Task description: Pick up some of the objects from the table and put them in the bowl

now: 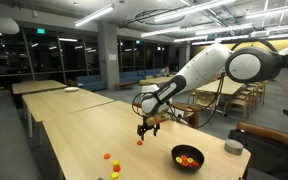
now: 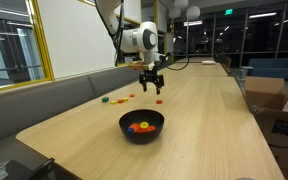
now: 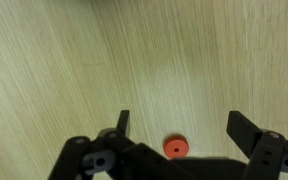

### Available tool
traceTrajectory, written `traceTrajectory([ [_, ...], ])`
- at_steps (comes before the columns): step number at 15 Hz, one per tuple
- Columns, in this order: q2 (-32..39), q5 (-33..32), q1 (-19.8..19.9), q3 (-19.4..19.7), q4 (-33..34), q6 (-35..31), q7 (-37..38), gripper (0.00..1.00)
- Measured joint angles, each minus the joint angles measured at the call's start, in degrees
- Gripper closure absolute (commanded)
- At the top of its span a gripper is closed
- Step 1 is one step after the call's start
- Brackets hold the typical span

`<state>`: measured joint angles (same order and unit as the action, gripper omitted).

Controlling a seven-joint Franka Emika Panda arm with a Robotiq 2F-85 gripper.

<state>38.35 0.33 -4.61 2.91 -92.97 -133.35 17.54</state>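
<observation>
Small flat red-orange round disc (image 3: 174, 148) lay on the pale light-wood tabletop (image 3: 74, 60), directly below the end effector (image 3: 182, 125); the same piece showed in an exterior view (image 1: 139, 142) just under the tool. End effector was wide open and held nothing. Both fingers (image 3: 242, 125) were spread well to either side of the disc and looked to hang clear above the wood, not touching it. The disc was roughly centred between the two fingers in the wrist view. Judged from that: on closing, both fingers would meet it at about the same time. The piece was thin and low, so a stop too high would have closed on air, and one too low would have jammed the fingertips into the tabletop. A smooth top meant it could skid away. Round shallow black bowl (image 1: 187, 157) sat near, with coloured bits inside in both exterior views (image 2: 141, 125). A weak edge grip could have dropped the disc on the way over, and a low carry could have clipped the rim. Loose orange and red pieces (image 1: 107, 155) lay farther off, well apart from the tool. Small grey round container (image 1: 233, 147) stood beyond the bowl and could be mistaken for the target.
</observation>
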Motion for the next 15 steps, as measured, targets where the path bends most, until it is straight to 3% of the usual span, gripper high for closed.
traceTrajectory([
  [15, 15.71, 0.01, 0.30, 1.47, 17.54, -0.91, 0.99, 0.00],
])
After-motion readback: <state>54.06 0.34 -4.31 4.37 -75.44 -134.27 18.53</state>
